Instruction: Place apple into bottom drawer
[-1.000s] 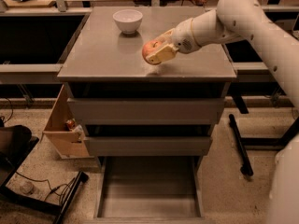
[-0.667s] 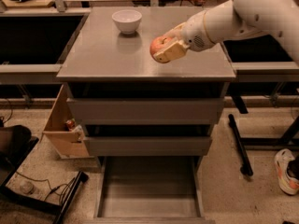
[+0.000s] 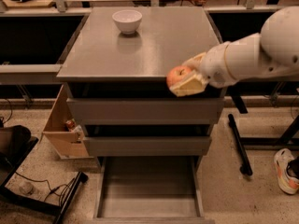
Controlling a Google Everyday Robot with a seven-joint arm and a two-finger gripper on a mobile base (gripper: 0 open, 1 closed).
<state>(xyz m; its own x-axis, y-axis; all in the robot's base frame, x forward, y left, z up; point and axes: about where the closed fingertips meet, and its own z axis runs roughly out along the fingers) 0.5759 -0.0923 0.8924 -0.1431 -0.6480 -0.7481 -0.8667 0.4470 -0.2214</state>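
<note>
The bottom drawer [image 3: 148, 190] stood pulled out, its grey floor bare. Above it, at the cabinet top's [image 3: 140, 55] front right edge, the gripper [image 3: 186, 77] clasped the apple [image 3: 177, 74] between its fingers. A white bowl [image 3: 127, 21] sat farther back.

A smooth pale plastic tool [image 3: 183, 77] at the front edge of the matt metal cabinet [image 3: 154, 45] grips a smooth-skinned apple [image 3: 176, 73].

Smooth, rounded white arm [image 3: 247, 59] shells; cream-fingered end effector [image 3: 186, 78] at the counter's [image 3: 140, 50] five o'clock corner.
</note>
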